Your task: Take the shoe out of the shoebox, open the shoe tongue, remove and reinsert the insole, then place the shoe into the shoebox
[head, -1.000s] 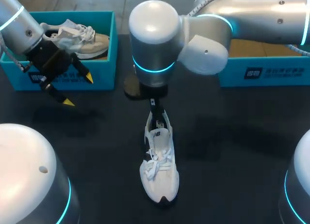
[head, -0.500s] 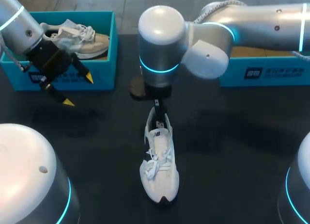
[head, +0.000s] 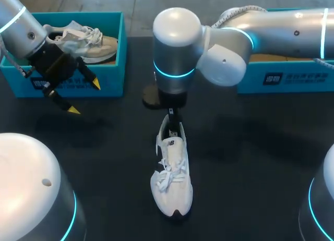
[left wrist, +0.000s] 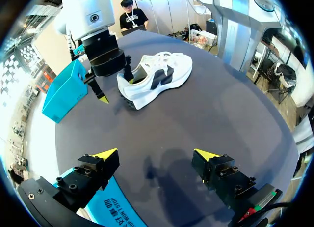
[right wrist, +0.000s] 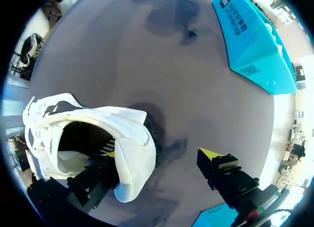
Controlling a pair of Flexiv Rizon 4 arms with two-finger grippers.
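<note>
**Shoe out on the tabletop, right jaws at its heel**

Dark tabletop [head: 250, 163] fills the head view, with a blue box toward each upper corner. At the upper left, the left shoebox [head: 112, 79] holds a beige-and-white sneaker [head: 96, 45]. My left arm [head: 21, 27] comes in over that corner. My left jaws hang just in front of the box's near wall, above the tabletop. They are wide apart, the yellow fingertips [head: 73, 110] over bare dark surface.

In the middle of the frame, the white shoe [head: 171, 173] rests on its sole on the tabletop, outside both boxes. Its toe points to the lower edge and its heel to the upper edge, with the laces lying across the tongue.

My right arm [head: 235, 37] comes in from the upper right, past the middle, and stands over the heel. My right jaws are apart. In the right wrist view, one finger [right wrist: 93, 180] is down inside the shoe's opening behind the heel collar. The other finger [right wrist: 225, 173] stands outside the heel, clear of it.

At the upper right, the right shoebox [head: 292, 76] sits partly behind my right arm, its brown inside showing.
</note>
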